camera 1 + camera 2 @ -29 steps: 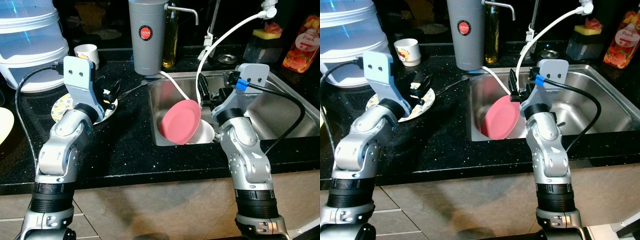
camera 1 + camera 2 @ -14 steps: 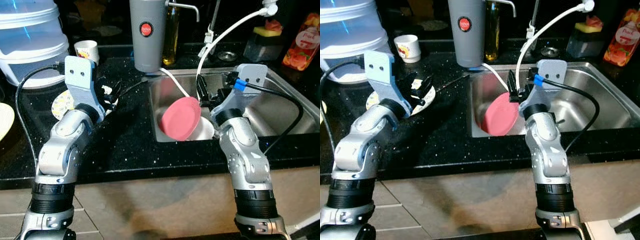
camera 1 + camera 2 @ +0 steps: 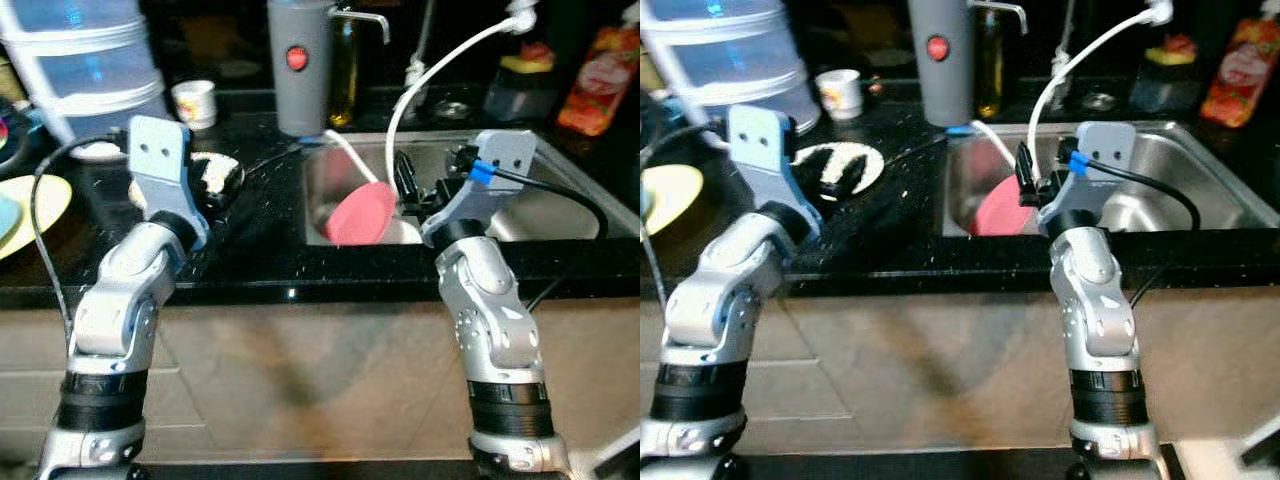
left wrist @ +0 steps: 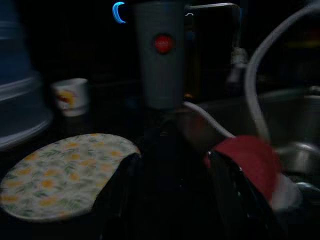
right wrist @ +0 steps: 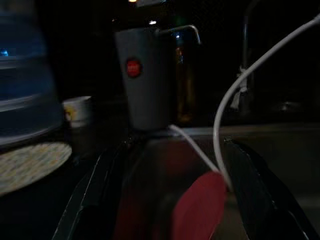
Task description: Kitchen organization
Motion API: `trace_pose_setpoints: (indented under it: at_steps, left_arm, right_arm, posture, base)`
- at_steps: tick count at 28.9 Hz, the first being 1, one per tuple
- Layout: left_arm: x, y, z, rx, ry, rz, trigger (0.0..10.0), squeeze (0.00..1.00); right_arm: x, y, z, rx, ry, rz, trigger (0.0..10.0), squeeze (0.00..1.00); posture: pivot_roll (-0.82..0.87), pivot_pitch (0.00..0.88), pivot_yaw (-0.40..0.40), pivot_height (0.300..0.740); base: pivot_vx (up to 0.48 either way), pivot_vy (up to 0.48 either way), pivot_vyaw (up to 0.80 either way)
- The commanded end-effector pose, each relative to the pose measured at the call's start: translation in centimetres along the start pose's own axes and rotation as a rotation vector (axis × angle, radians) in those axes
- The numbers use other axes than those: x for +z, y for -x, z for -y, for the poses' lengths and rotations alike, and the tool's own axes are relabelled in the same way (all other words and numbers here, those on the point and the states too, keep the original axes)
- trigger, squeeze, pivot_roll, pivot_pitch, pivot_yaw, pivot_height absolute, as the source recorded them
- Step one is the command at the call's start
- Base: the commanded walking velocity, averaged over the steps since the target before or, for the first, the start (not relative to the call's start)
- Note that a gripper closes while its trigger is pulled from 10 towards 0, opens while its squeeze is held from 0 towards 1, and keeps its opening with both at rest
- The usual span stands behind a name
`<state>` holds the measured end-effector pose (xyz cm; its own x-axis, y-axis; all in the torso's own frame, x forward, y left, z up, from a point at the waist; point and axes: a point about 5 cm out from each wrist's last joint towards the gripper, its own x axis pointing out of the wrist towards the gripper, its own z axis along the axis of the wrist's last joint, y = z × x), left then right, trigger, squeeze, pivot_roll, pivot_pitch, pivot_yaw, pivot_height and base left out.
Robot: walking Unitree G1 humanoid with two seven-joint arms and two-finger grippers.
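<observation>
A pink plate (image 3: 360, 213) leans tilted in the steel sink (image 3: 560, 215) against a white bowl (image 3: 407, 232). My right gripper (image 3: 405, 185) hovers open just above the plate's upper edge; in the right wrist view its two fingers (image 5: 95, 195) stand wide apart with the pink plate (image 5: 197, 210) below them. A floral plate (image 3: 215, 170) lies on the black counter (image 3: 260, 240) left of the sink. My left gripper (image 3: 840, 180) is open in front of that plate, and the left wrist view shows the floral plate (image 4: 60, 172) beside its spread fingers (image 4: 230, 195).
A grey water dispenser (image 3: 300, 65), an oil bottle and a small white cup (image 3: 195, 100) stand at the back. Stacked clear containers (image 3: 85, 60) and a yellow plate (image 3: 30, 205) sit far left. A white hose (image 3: 440, 70) arcs over the sink; an orange bottle (image 3: 600, 75) is back right.
The whole picture has shifted: the camera has drawn back, so the counter front and cabinet show more. Both grippers have moved back with it.
</observation>
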<state>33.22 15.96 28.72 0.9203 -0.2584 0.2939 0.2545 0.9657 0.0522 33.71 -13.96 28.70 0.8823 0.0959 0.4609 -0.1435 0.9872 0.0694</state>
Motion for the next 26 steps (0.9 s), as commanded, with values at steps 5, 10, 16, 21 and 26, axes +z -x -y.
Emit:
trace_pose_setpoints:
  at_steps: [5, 10, 16, 21, 26]
  left_arm:
    - [-0.4, 0.2, 0.0, -0.003, 0.001, -0.022, 10.0, 0.0]
    - [-1.9, 0.8, 0.2, -0.014, 0.058, -0.087, 10.0, 0.0]
    - [-3.4, 1.5, 0.1, -0.002, 0.1, -0.138, 10.0, 0.0]
    - [-4.9, 2.2, -0.1, 0.009, 0.112, -0.198, 10.0, 0.0]
    - [-7.2, 3.3, 0.1, 0.007, 0.066, -0.281, 10.0, 0.0]
  right_arm:
    - [0.3, 0.1, -0.3, 0.011, -0.009, 0.006, 10.0, 0.0]
    - [0.2, 0.2, -0.5, 0.017, -0.012, -0.004, 10.0, 0.0]
    - [0.0, 0.4, -0.7, 0.022, -0.015, -0.019, 10.0, 0.0]
    - [-0.2, 0.8, -0.9, 0.025, -0.02, -0.034, 10.0, 0.0]
    - [-1.8, 1.4, -0.7, 0.028, -0.01, -0.11, 10.0, 0.0]
  posture:
    - [0.01, 0.129, 0.009, 0.74]
    - [0.0, 0.126, 0.005, 0.74]
    - [0.0, 0.126, 0.002, 0.74]
    - [-0.01, 0.123, -0.007, 0.74]
    - [-0.01, 0.121, -0.01, 0.74]
  base:
    - [-0.22, 0.0, 0.0]
    - [0.0, 0.0, 0.0]
    - [0.0, 0.0, 0.0]
    - [0.0, 0.0, 0.0]
    - [0.0, 0.0, 0.0]
